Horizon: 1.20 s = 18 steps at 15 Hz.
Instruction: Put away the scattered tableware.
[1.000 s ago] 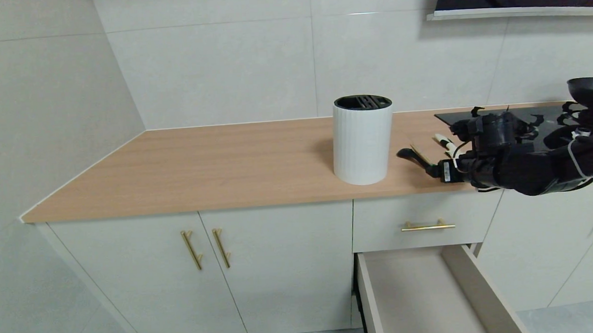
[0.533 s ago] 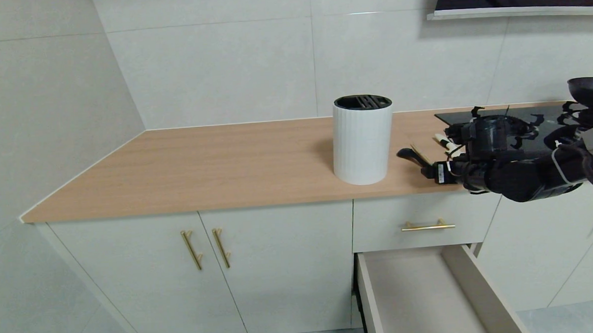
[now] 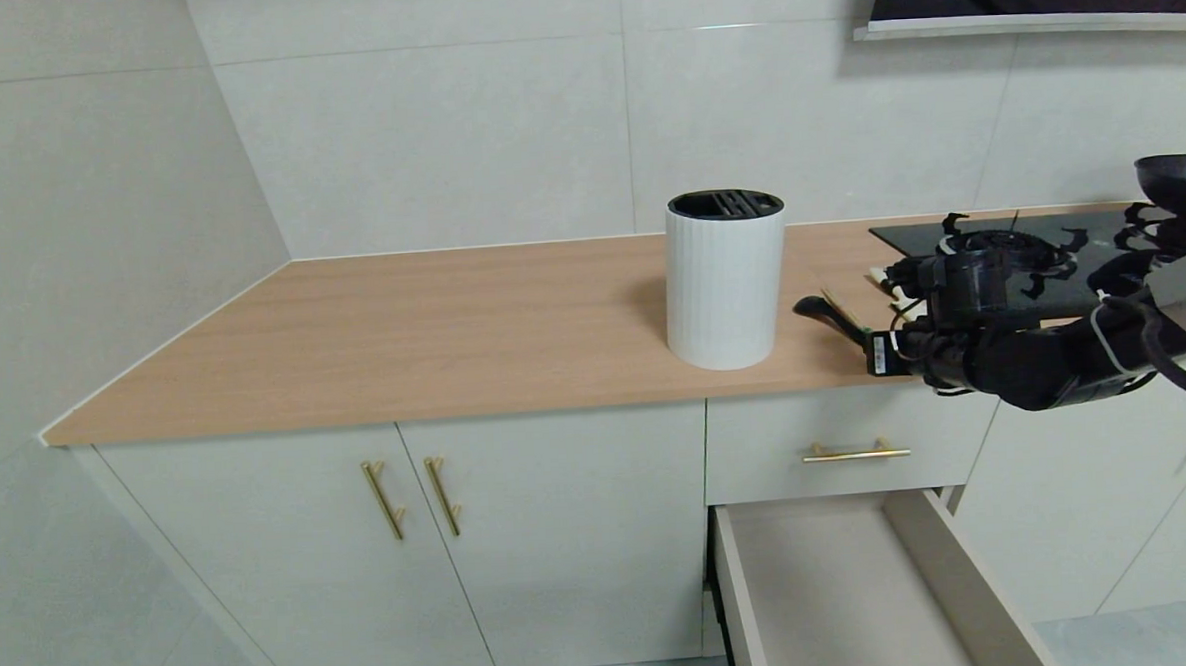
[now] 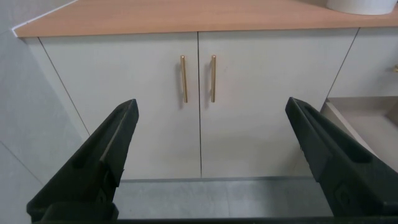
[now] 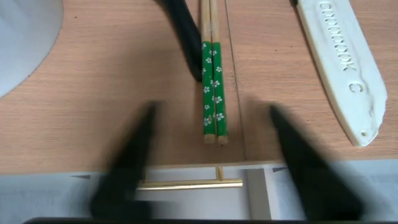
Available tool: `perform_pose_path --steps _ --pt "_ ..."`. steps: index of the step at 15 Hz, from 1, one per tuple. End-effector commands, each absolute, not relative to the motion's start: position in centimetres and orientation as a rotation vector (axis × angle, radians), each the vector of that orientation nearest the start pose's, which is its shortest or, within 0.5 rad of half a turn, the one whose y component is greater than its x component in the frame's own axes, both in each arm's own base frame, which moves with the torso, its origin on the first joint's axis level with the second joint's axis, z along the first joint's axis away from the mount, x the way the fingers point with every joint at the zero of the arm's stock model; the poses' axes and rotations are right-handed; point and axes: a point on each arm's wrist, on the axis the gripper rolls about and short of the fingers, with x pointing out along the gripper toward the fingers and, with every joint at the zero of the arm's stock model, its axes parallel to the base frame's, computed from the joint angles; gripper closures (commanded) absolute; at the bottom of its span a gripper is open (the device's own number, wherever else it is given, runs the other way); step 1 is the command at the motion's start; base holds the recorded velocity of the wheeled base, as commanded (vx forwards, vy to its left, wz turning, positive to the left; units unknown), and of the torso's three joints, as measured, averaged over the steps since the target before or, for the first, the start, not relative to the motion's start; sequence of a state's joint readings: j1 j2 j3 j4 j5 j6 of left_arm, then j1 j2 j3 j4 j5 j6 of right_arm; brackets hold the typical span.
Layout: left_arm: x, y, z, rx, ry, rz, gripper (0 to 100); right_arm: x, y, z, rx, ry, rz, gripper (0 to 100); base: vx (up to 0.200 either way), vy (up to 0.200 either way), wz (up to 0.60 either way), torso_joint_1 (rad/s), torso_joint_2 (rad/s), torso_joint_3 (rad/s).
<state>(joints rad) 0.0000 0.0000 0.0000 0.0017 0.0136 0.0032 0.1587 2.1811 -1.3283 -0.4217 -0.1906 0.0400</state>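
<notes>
Hovering my right gripper (image 5: 211, 144) low over the chopsticks (image 5: 211, 81); jaws about half open and closing to either side of the pair, nothing held; the sticks lie side by side, touching, on the counter (image 5: 93, 124), green patterned ends at its front edge, a black utensil (image 5: 183, 37) close alongside, a white embossed piece (image 5: 339, 68) well apart. Judged light, thin, stiff, smooth, apt to roll apart; best pinched squarely across both sticks at the green ends. Left gripper (image 4: 211, 109) wide open, empty, facing the cupboard doors (image 4: 155, 124).
</notes>
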Motion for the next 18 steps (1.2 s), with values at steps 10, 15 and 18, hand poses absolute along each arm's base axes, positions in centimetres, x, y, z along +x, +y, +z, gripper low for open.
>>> perform_pose_path --steps 10,15,18 --pt "-2.3 0.0 7.5 0.003 0.003 0.014 0 41.3 5.9 15.6 -0.017 0.367 -0.034 100 0.000 0.000 0.00 0.000 0.00 0.000" --pt "-2.3 0.0 7.5 0.003 0.003 0.014 0 34.4 6.2 21.1 -0.018 0.401 0.026 100 0.000 0.000 0.00 0.000 0.00 0.000" --pt "-2.3 0.0 7.5 0.003 0.003 0.014 0 29.1 6.5 23.4 0.002 0.440 0.061 100 0.000 0.000 0.00 0.000 0.00 0.000"
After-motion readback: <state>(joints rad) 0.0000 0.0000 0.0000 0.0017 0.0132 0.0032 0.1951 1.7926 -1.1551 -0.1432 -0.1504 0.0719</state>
